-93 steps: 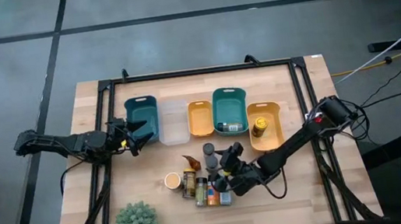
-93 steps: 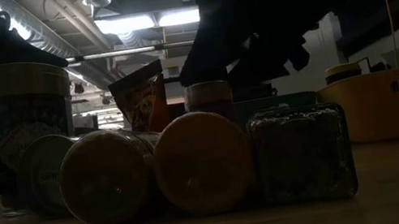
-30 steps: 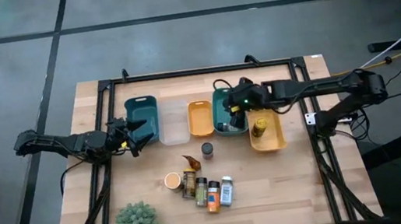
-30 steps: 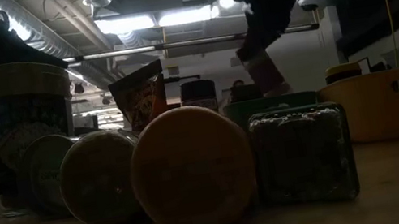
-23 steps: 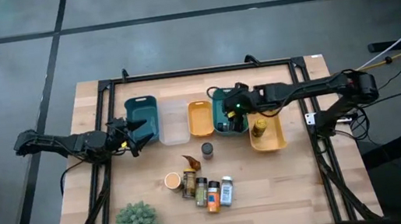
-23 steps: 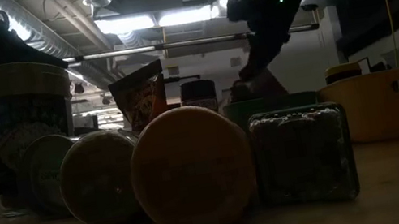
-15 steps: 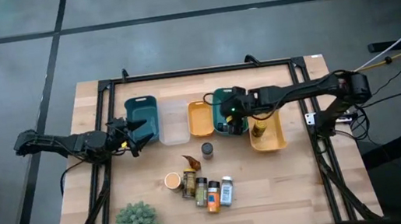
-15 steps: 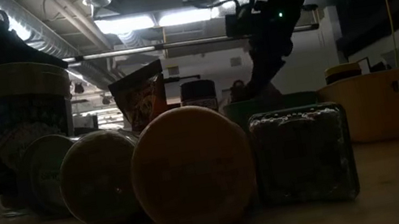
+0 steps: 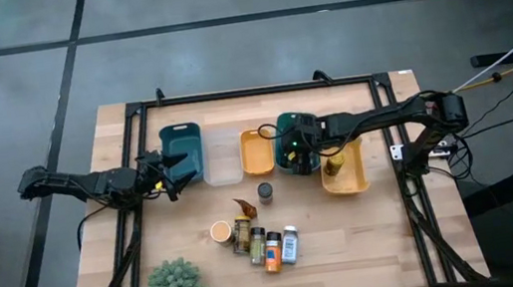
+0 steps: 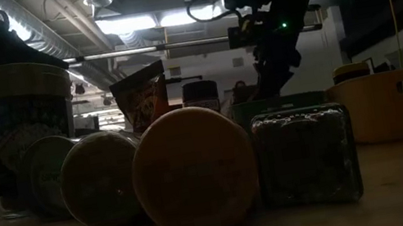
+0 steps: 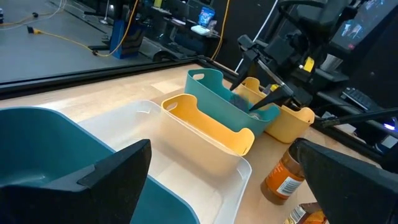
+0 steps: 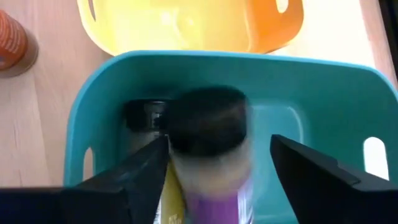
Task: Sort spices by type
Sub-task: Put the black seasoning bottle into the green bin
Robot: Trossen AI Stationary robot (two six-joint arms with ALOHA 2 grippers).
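Since three seconds ago, per high view: right gripper [image 9: 295,148] has left the spice cluster [image 9: 258,241] at table front and hangs over the teal tray [image 9: 290,125]; left gripper [image 9: 179,177] waits beside the far-left teal tray [image 9: 182,149], fingers spread. Right wrist view: fingers parted, dark-lidded jar [image 12: 210,149] between them, inside the tray beside another jar [image 12: 144,115]; grip contact unclear.

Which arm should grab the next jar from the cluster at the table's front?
Right, probably. Its tool is open over the teal tray, nearer the jar cluster; the left tool waits by the far-left tray.
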